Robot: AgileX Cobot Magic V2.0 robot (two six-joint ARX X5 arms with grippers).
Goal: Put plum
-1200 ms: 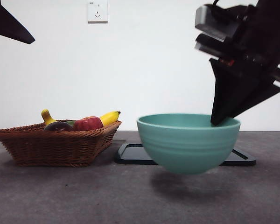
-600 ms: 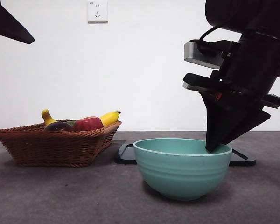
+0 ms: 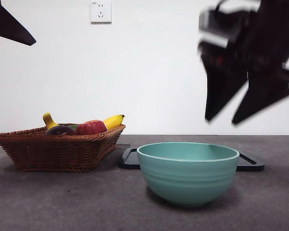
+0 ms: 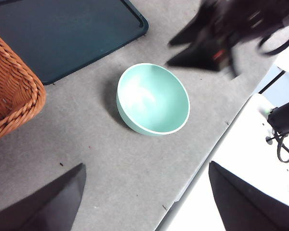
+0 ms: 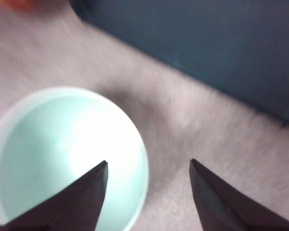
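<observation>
Two black wedge-shaped fingers (image 3: 220, 101) on the right gripper (image 3: 236, 118), tapering to points, under a bulky black wrist with a grey box and a small red mark. Thin black cable (image 3: 221, 4) looping above. Left gripper (image 4: 144, 197) likewise black and wedge-shaped.

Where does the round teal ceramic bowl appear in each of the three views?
Front view: the round teal ceramic bowl stands low, right of centre, on the grey table.
Left wrist view: it sits near the middle.
Right wrist view: it fills the lower left, beneath the open right end effector.
Shared landmark: the flat dark tray beside the bowl.
</observation>
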